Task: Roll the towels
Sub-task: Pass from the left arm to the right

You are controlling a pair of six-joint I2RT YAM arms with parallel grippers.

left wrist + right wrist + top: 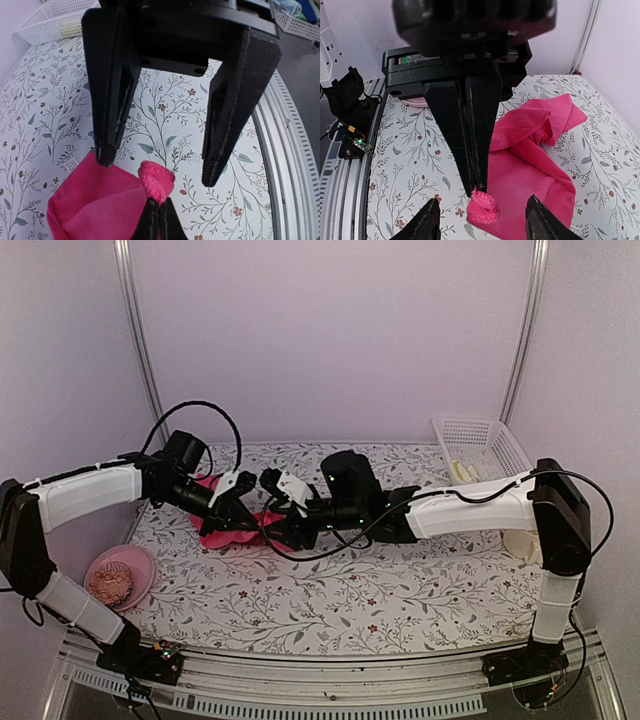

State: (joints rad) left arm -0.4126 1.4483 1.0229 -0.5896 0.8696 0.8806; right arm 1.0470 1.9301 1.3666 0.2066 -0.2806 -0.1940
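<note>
A bright pink towel point(540, 150) lies crumpled on the floral table point(400, 580), left of centre, also seen as a pink heap point(225, 528) from above. One corner is twisted into a small nub point(156, 181). My left gripper point(159, 201) is shut on that nub; in the right wrist view it comes down from above point(479, 186) with its fingers pressed together. My right gripper point(482, 201) faces it, open, with one fingertip point(431, 212) on each side of the nub and no contact. From the left wrist, the right gripper's fingers point(227, 130) stand wide apart over the corner.
A white slatted basket point(490, 435) stands at the back right with something pale yellow-green point(460, 470) inside. A pink bowl point(145, 558) holding a brownish object sits at the near left. The table's metal front rail point(330, 660) runs along the near edge.
</note>
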